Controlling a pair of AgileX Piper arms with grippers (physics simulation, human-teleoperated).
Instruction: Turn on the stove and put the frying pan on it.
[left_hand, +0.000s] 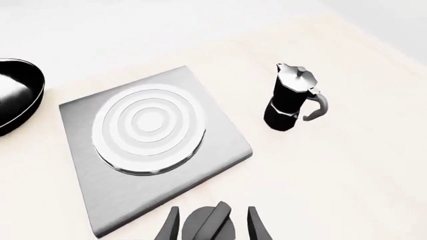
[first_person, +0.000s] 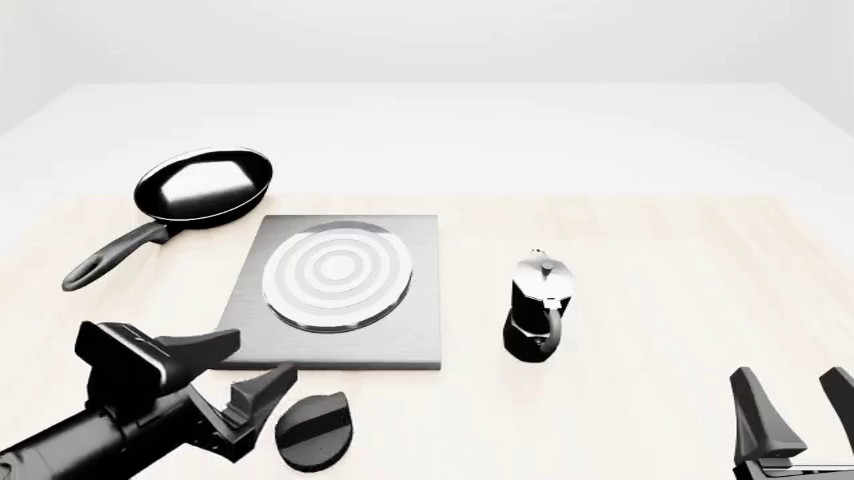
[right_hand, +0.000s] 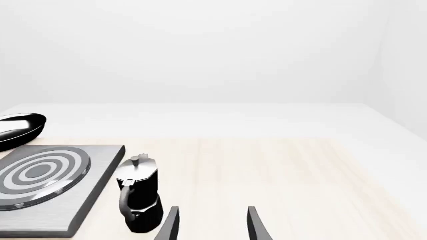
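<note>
front view, nearest: the left gripper (first_person: 254, 400) sits low at the table's near edge, jaws spread and holding nothing, right beside the knob (first_person: 315, 430); in the left wrist view the knob (left_hand: 208, 229) lies between the two open fingers (left_hand: 169, 226).
right arm: the right gripper (first_person: 801, 410) waits at the near right corner, jaws apart and empty, well away from everything; its wrist view shows only bare table between its fingers (right_hand: 255, 225).
step in hand: judging by the pose, the left arm is heading past the knob toward the frying pan's handle.
doing it well: centre the jaws across the pan's handle, settle low enough that both pads bear evenly, then close and lift; an off-centre grip would likely just shove it across the table.
stove: the grey slab (first_person: 400, 345) lies just beyond the knob, its burner rings (first_person: 336, 272) bare.
moka pot: it (first_person: 538, 308) stands upright just right of the stove, apart from it; keep the wrist clear of it.
frying pan: it (first_person: 203, 187) rests on the table beyond the stove's far left corner, its handle (first_person: 114, 254) pointing back toward the left arm's side, not yet on the burner.
</note>
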